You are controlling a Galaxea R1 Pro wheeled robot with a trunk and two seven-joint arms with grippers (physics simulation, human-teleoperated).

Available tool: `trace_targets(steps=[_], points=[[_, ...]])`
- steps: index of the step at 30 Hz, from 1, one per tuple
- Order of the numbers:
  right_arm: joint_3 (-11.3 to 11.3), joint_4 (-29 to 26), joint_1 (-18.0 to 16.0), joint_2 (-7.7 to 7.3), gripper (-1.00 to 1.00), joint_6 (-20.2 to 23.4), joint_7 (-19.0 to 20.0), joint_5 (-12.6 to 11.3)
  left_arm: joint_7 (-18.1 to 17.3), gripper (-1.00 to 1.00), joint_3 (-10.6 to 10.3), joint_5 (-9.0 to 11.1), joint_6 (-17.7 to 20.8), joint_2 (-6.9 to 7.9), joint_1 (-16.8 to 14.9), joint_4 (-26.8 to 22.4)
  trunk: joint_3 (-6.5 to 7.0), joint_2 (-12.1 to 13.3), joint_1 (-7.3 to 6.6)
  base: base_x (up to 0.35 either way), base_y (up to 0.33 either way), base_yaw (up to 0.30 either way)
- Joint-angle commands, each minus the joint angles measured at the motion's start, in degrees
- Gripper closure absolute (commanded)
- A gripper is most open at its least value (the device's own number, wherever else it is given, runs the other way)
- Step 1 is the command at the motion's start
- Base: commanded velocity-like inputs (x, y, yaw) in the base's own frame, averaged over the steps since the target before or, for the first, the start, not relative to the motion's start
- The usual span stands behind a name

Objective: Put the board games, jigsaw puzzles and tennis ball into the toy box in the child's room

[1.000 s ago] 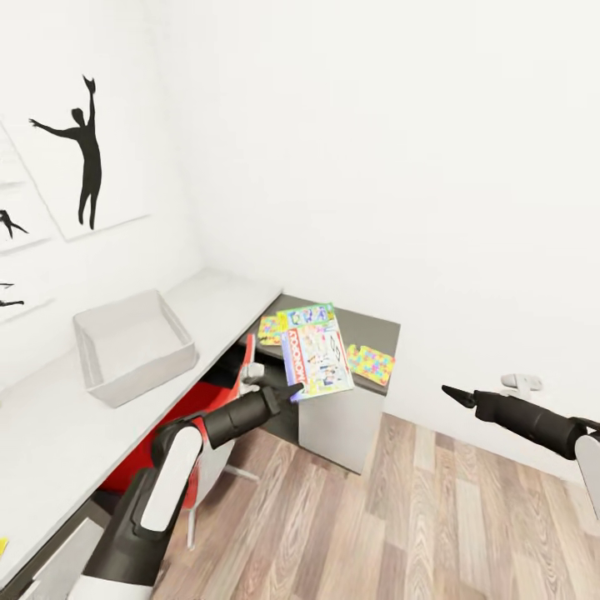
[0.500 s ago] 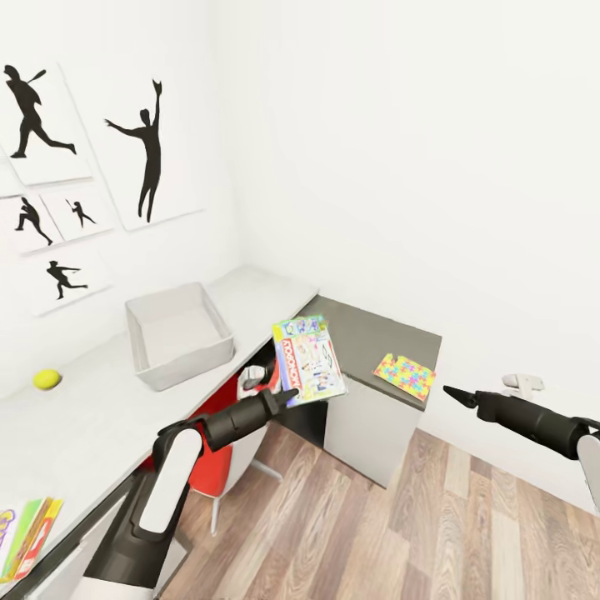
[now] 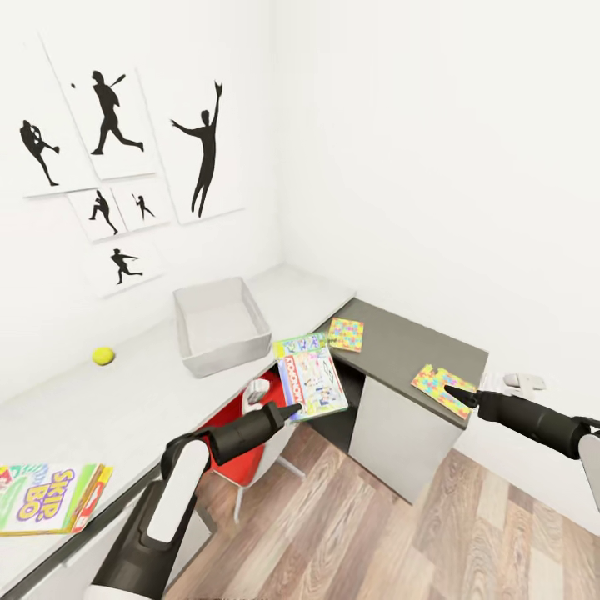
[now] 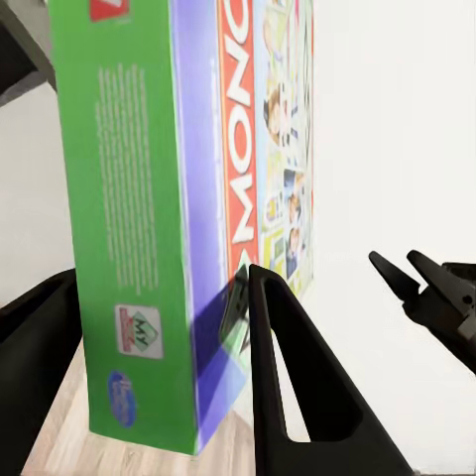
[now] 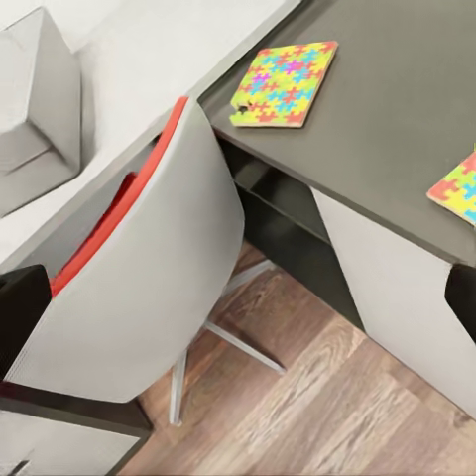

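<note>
My left fingers are clamped on 1 board game held above the chair; I should carry it level over the toy box on the bench, right fingers unclear

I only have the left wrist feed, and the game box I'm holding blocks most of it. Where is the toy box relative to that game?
Observer: In the head view the toy box stands on the pale table, to the left of the board game held by the left end effector.
Operator: Where's the ball?
Observer: The tennis ball lies on the table left of the toy box, apart from it.
Operator: And the puzzles?
Observer: Both lie on the lower dark section: one puzzle near the corner, the other puzzle at the front edge, by the right end effector.
</note>
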Motion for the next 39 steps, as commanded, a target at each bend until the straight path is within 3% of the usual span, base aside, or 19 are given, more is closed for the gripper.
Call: trace_targets(steps=[1,5,15,23,33,39], points=[[-0.10,-0.04,-0.05,-0.01,-1.00,0.33,0.30,0.10,-0.17,1.00,0.05,0.27,0.29,-0.05,-0.02,0.02,-0.11,-0.12,0.03,0.000,0.000,0.295],[-0.10,-0.04,-0.05,-0.02,-1.00,0.33,0.30,0.10,-0.14,1.00,-0.18,0.15,0.25,-0.10,0.06,-0.23,-0.11,-0.12,0.03,0.000,0.000,0.295],[-0.11,-0.04,-0.05,-0.02,-1.00,0.36,0.30,0.10,-0.04,1.00,-3.34,-0.09,0.21,-0.05,-0.20,-0.49,-0.11,-0.12,0.03,0.000,0.000,0.295],[-0.11,-0.04,-0.05,-0.02,-1.00,0.37,0.30,0.10,-0.08,1.00,-3.96,0.23,0.22,-0.05,-0.32,-0.63,-0.11,-0.12,0.03,0.000,0.000,0.277],[-0.11,-0.04,0.02,-0.02,-1.00,0.42,0.30,0.10,-0.31,1.00,-4.34,0.30,0.12,-0.03,-0.35,-0.96,-0.11,-0.12,0.03,0.000,0.000,0.086],[-0.11,-0.04,0.03,-0.02,-1.00,0.57,0.37,0.04,-1.18,1.00,-6.39,0.19,-1.30,0.21,-0.35,-0.99,-0.11,-0.12,0.03,0.095,-0.088,0.012]])
